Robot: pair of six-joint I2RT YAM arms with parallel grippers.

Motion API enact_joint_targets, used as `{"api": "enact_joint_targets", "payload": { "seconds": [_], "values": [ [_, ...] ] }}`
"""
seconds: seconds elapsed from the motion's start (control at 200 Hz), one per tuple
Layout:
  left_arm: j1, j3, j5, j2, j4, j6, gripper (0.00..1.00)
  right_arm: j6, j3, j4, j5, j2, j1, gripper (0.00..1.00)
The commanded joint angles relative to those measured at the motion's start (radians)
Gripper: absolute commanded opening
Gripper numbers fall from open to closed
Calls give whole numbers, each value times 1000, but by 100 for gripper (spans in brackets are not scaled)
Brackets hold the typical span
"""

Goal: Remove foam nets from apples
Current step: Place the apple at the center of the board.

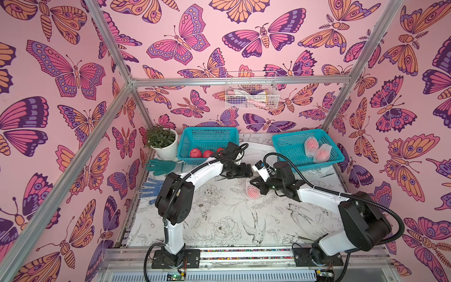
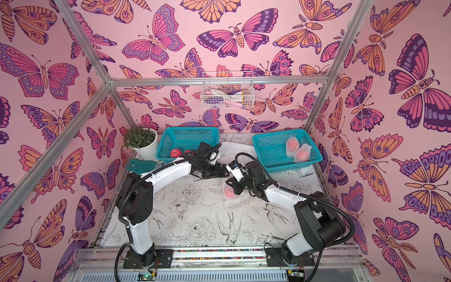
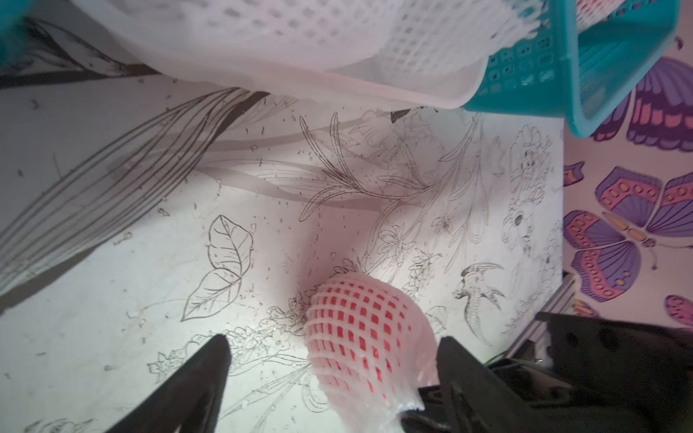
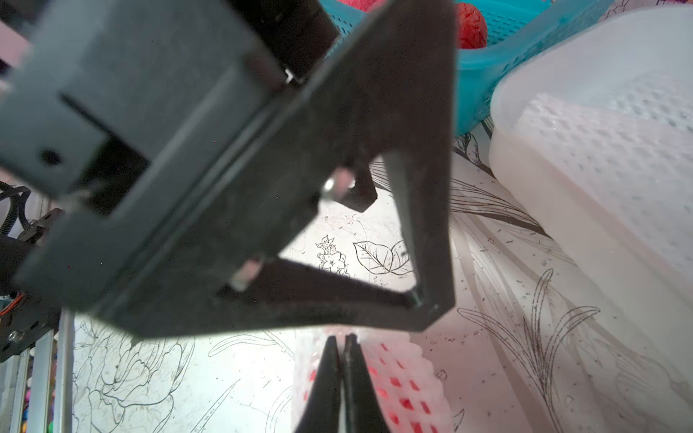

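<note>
One apple wrapped in a white foam net (image 1: 252, 193) (image 2: 229, 192) lies on the table mat between the two arms. Red shows through the mesh (image 3: 360, 330). My right gripper (image 4: 341, 337) is shut on the edge of this foam net (image 4: 401, 378), pinching the mesh between both fingers. My left gripper (image 3: 333, 338) is open, one finger on each side of the netted apple, neither clearly touching it. In both top views the left gripper (image 1: 247, 172) sits just behind the right gripper (image 1: 255, 182). Two more netted apples (image 1: 316, 150) lie in the right teal basket (image 1: 288, 151).
The left teal basket (image 1: 188, 144) holds bare red apples (image 1: 201, 153). A white tub (image 1: 262, 147) with loose foam nets stands between the baskets. A potted plant (image 1: 163, 140) and gloves (image 1: 159, 166) lie at the back left. A wire basket (image 1: 251, 94) hangs on the back wall.
</note>
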Motion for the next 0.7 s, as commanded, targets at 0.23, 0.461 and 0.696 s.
{"api": "enact_joint_targets", "payload": {
  "seconds": [0.23,0.461,0.696],
  "values": [
    [-10,-41,65,11,42,-16,56,-37,-16,-11,8,-35,5,8],
    [-12,-48,86,18,45,-21,36,-48,-21,-30,25,-57,4,13],
    [-12,-61,97,17,53,-17,20,-54,-28,-57,32,-74,5,34]
  ]
}}
